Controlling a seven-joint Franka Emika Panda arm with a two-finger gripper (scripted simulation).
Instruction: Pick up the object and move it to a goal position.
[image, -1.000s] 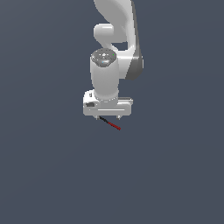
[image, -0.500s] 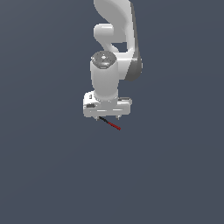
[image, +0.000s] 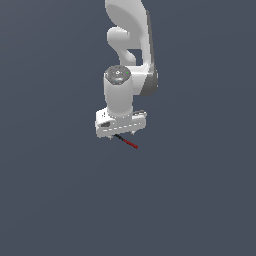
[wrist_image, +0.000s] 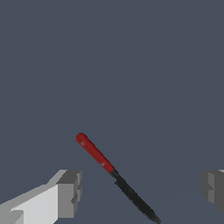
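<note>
The object is a thin stick (image: 127, 142), red along one part and black along the other. In the exterior view it lies on the grey floor just below the white gripper (image: 121, 133), its red end pointing to the exterior view's right. In the wrist view the stick (wrist_image: 98, 156) lies between the two grey fingertips (wrist_image: 68, 192), which stand far apart and touch nothing. The gripper (wrist_image: 140, 190) is open and empty, directly over the stick's black part.
A plain dark grey floor (image: 60, 200) surrounds the stick. The white arm (image: 130, 45) rises from behind the gripper towards the top of the exterior view.
The gripper has sunk very slightly towards the stick. The stick has not moved and the fingers stay apart.
</note>
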